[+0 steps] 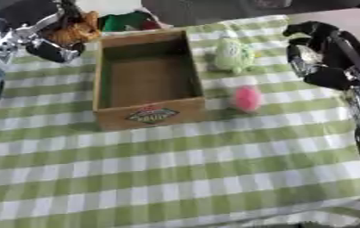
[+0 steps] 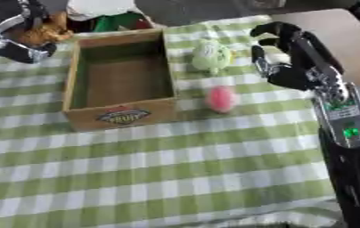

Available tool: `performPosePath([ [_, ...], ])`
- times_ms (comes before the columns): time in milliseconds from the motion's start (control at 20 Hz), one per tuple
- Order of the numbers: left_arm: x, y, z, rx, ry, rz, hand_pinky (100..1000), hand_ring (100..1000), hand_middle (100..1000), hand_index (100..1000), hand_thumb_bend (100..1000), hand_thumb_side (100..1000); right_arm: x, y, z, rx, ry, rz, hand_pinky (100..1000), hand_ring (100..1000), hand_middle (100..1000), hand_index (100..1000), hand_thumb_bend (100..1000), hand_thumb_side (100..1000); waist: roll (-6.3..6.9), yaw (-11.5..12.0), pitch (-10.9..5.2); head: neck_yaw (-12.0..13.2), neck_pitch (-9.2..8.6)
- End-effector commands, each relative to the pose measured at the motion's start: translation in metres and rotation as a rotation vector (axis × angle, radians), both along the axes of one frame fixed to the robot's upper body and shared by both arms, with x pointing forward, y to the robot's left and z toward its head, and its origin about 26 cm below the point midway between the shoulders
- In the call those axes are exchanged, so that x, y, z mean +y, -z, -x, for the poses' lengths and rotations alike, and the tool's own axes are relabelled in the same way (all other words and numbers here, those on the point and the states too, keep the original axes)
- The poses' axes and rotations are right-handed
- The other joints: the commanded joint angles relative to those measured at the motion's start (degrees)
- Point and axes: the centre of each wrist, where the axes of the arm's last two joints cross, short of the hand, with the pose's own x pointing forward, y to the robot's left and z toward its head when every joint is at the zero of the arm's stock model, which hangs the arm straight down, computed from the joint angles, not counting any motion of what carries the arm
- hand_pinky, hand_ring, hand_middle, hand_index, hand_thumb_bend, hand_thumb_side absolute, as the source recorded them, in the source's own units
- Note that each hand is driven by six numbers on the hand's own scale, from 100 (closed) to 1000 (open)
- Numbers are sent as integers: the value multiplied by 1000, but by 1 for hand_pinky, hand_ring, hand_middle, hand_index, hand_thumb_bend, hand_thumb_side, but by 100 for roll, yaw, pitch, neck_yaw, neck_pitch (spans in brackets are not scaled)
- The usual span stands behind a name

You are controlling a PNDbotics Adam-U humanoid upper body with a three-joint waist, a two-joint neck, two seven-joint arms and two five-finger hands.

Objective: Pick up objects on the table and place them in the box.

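Observation:
An open wooden box [image 1: 148, 80] with a label on its front stands on the green checked tablecloth, and its inside looks bare. My left hand [image 1: 55, 42] is raised at the box's upper left corner, its fingers curled round a brown plush toy [image 1: 78, 30]. A pale green plush toy [image 1: 234, 55] lies just right of the box. A small pink object [image 1: 247, 98] sits nearer, by the box's front right corner. My right hand [image 2: 288, 58] hovers right of the green toy with fingers loosely curled and holds nothing.
A green and red soft item [image 1: 128, 20] and something white [image 2: 97, 6] lie behind the box at the table's far edge. Bare brown table surface [image 2: 347, 31] shows at the far right. The checked cloth [image 1: 175, 178] stretches wide toward me.

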Motion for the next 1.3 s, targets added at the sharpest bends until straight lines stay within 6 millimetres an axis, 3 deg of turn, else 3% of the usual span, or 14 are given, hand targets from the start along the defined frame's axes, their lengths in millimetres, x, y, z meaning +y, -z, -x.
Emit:
performPosePath([
  [50,-12,-13,-2,-41,31,6,499,336,327,546,100,100,11,-10,-3,-24,-50,12,834,929,723,765,100,212,-6,-61,-102,69,29],
  [600,-43,17,-7,56,162,23,584,425,410,612,138,100,32,-5,-5,-2,-139,45,837,931,721,757,100,207,24,-251,-33,104,29],
  [800,-49,27,-6,109,198,16,624,514,495,668,233,100,37,-2,-6,10,-162,65,838,932,721,753,100,204,23,-268,-14,104,29],
  [1150,-50,40,-5,217,217,-21,660,582,566,713,311,100,37,2,-7,21,-176,93,840,933,720,750,100,201,14,-260,-4,90,29],
  [1250,-48,45,-5,271,209,-40,674,610,599,742,401,173,37,3,-7,24,-180,100,840,934,720,748,100,201,13,-229,-2,75,29],
  [1300,-47,46,-6,300,204,-48,674,610,599,742,401,173,37,3,-7,24,-181,101,840,934,720,748,100,201,12,-218,-3,69,29],
])
